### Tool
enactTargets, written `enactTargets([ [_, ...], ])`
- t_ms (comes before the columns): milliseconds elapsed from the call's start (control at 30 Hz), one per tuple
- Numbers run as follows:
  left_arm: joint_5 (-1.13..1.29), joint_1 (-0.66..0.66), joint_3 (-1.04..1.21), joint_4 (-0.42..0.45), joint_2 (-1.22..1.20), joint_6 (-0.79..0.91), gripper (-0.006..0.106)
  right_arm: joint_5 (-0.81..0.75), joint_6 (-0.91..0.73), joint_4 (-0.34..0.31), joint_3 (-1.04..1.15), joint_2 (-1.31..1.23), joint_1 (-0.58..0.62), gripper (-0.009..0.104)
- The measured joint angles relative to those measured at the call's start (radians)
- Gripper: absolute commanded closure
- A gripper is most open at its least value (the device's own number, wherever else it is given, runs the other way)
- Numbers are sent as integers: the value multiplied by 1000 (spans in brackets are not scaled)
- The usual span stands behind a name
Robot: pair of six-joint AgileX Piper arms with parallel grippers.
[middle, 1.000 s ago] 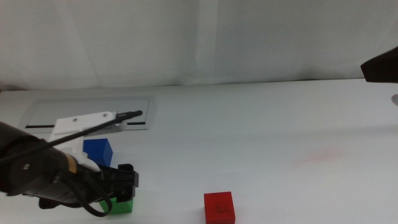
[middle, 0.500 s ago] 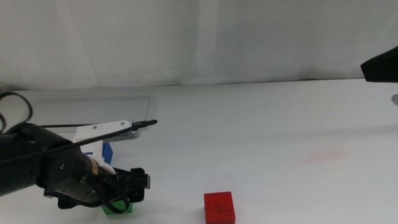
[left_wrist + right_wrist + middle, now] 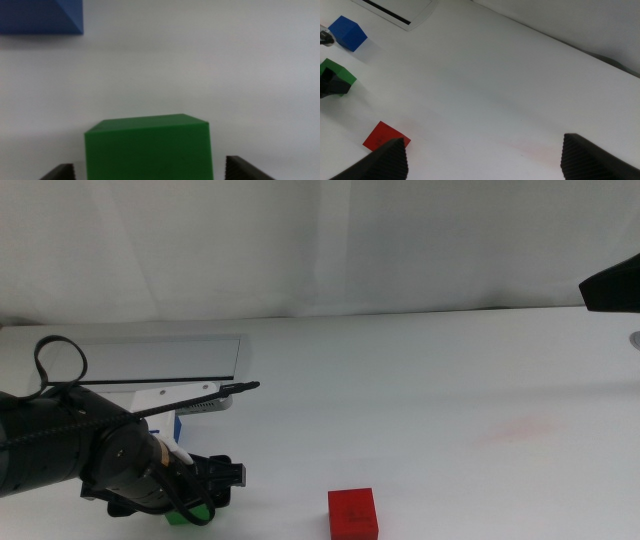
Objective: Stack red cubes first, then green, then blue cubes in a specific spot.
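Left pincer straddles the green cube with jaws wide; bare counter separates it from the red cube; right pincer waits wide.

Bright even light; soft faint shadows; left wrist view blurred close-up; no glare.

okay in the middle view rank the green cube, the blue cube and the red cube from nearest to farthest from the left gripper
1. green cube: between the jaws of the left gripper, at the picture's lower left.
2. blue cube: just behind the gripper, mostly hidden by the arm.
3. red cube: off to the right, alone near the bottom edge.
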Motion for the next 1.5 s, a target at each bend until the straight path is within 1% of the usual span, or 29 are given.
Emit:
enactTargets([
  [167, -8, 0, 0, 27, 0, -11, 42, 0, -2, 0, 0, 0, 0, 13],
  [267, -10, 0, 0, 29, 8, -22, 47, 0, -2, 0, 0, 0, 0, 13],
  [367, -15, 0, -4, 31, 32, -25, 57, 2, -2, 0, 0, 0, 0, 13],
  [433, -17, 0, -8, 34, 38, -25, 69, 4, -2, 0, 0, 0, 0, 13],
  [500, -19, 0, -12, 36, 42, -25, 86, 5, -2, 0, 0, 0, 0, 13],
  [533, -21, 0, -12, 39, 44, -25, 97, 5, -2, 0, 0, 0, 0, 13],
  [567, -23, 0, -12, 39, 44, -23, 103, 5, -2, 0, 0, 0, 0, 13],
  [733, -30, 0, -14, 41, 43, 4, 103, 8, -2, 0, 0, 0, 0, 13],
  [900, 88, -16, -73, 40, -4, 39, 103, 8, -2, 0, 0, 0, 0, 13],
  [1000, 174, -55, -147, 40, -40, 54, 103, 8, 2, 0, 0, 0, 0, 13],
  [1133, 287, -168, -267, 40, -70, 52, 103, 8, 2, 0, 0, 0, 0, 13],
  [1233, 319, -254, -323, 44, -73, 18, 103, 8, 2, 0, 0, 0, 0, 13],
  [1367, 372, -358, -355, 88, -73, -100, 103, 8, 2, 0, 0, 0, 0, 13],
  [1500, 394, -430, -358, 98, -73, -224, 103, 8, 24, 0, 0, 0, 0, 13],
])
